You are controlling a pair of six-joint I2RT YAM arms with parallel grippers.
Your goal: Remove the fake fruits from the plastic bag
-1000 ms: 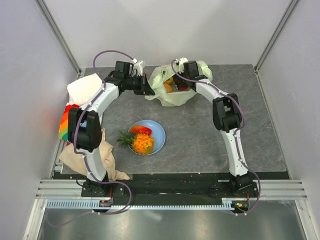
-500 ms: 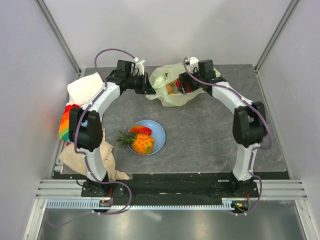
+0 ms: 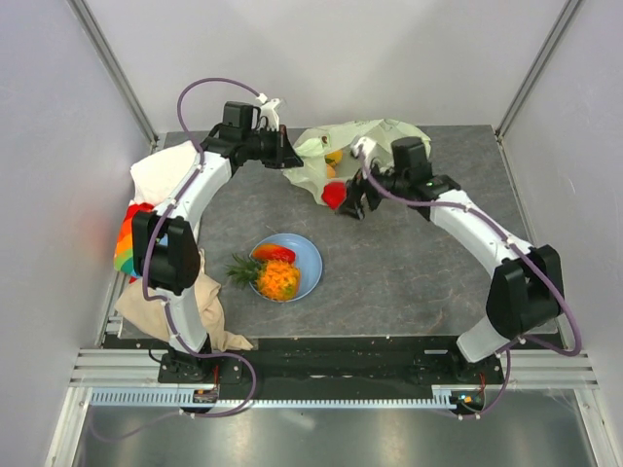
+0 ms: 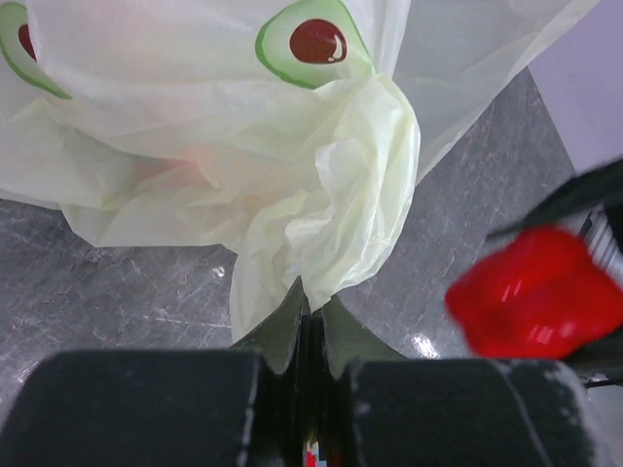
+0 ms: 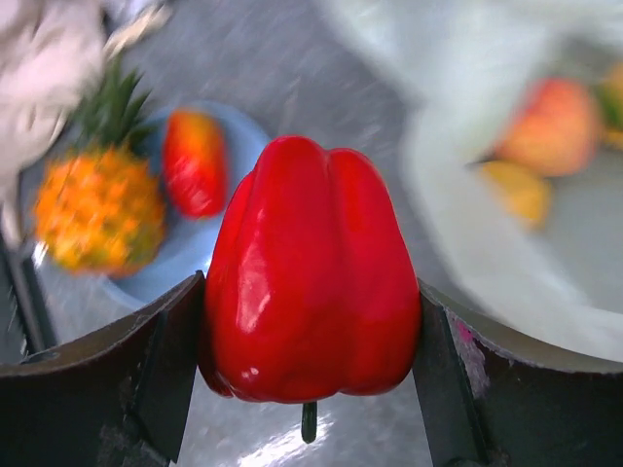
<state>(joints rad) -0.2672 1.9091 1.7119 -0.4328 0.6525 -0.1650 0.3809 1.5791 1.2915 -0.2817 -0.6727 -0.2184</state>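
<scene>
- My right gripper [image 3: 347, 200] was inside the plastic bag [image 3: 370, 131] a second ago and has now come out. Its jaws stand wide, clamped on both sides of the red pepper [image 5: 311, 272], which hangs over the table [image 3: 409, 263] just clear of the bag's mouth.
- My left gripper [image 4: 307, 326] is fully closed on a fold of the bag's edge, holding the mouth up (it has risen a little).
- The pineapple [image 3: 275, 279] and another red piece [image 3: 275, 254] lie on the blue plate [image 3: 310, 258]. A peach [image 5: 550, 122] and a yellow fruit [image 5: 516, 190] remain in the bag, so I expect more trips.
</scene>
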